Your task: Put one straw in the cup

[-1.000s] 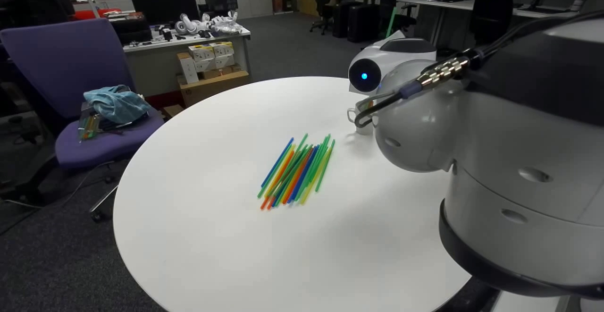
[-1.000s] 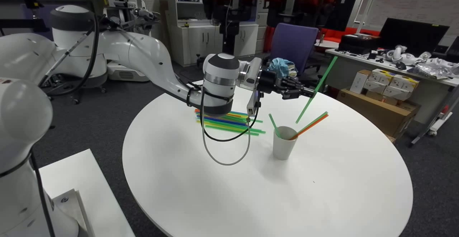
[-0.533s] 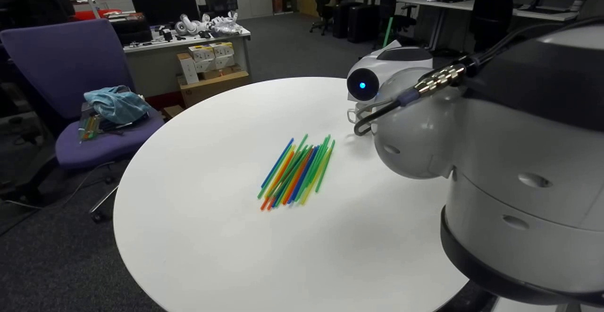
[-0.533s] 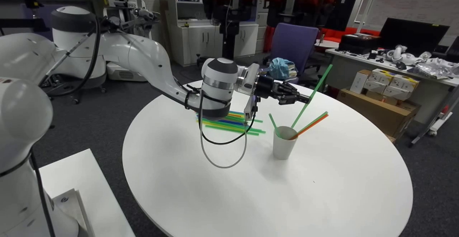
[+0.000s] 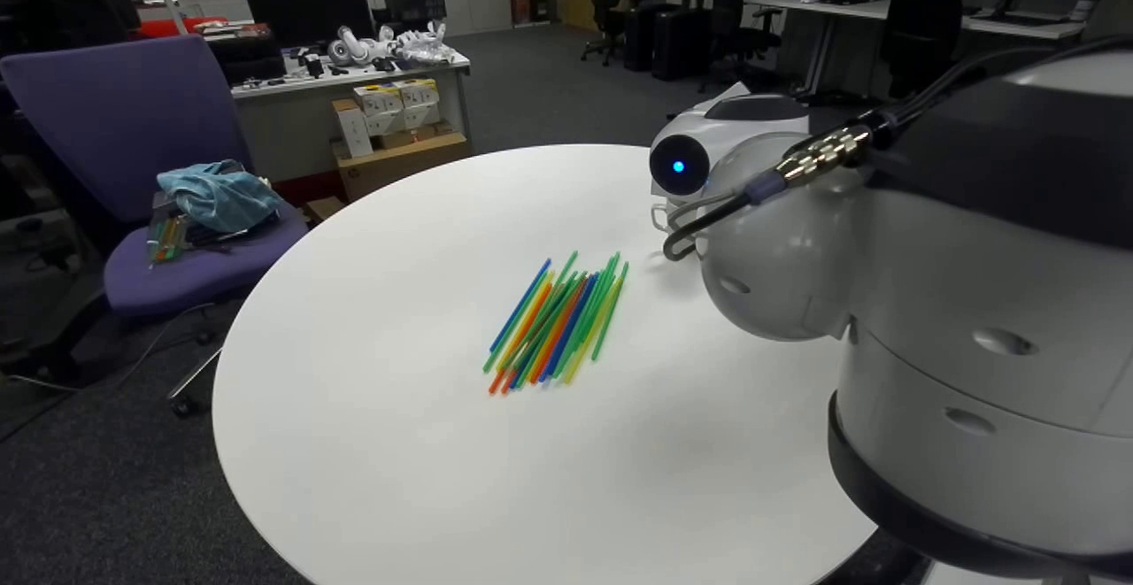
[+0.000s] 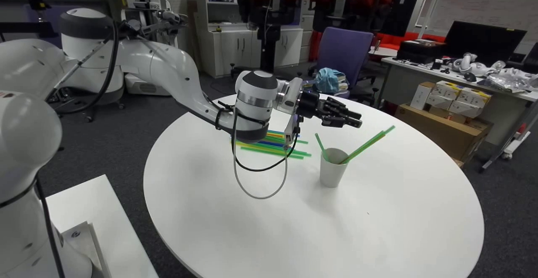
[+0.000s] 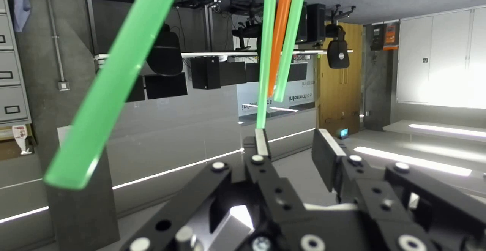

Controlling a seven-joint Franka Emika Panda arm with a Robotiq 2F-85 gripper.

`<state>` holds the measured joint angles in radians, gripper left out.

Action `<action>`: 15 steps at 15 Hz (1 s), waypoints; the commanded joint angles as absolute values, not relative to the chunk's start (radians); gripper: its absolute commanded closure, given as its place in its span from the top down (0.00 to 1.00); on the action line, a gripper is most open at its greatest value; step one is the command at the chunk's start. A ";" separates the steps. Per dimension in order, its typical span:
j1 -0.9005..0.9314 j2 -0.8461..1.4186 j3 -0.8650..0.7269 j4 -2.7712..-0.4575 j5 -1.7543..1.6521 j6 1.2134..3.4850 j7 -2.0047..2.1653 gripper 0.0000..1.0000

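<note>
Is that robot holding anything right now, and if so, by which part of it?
Nothing is held: the end effector is open, and green straws lean in the cup.

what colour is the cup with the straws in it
The cup is plain white; it shows best in an exterior view.

"PR2" stands on a robot (image 6: 145, 1) in an exterior view. In the wrist view, "informatics" repeats, flipped, on a panel (image 7: 303, 90); a door sign (image 7: 425, 60) is too small to read.
</note>
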<state>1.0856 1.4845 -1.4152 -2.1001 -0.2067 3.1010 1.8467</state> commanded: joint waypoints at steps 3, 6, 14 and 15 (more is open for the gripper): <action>1.092 1.485 -1.425 -2.097 -0.238 3.071 1.880 0.86; 1.091 1.485 -1.425 -2.097 -0.234 3.073 1.878 1.00; 1.091 1.108 -1.272 -2.132 0.075 3.186 1.437 1.00; 1.089 1.065 -1.257 -2.130 0.091 3.184 1.403 1.00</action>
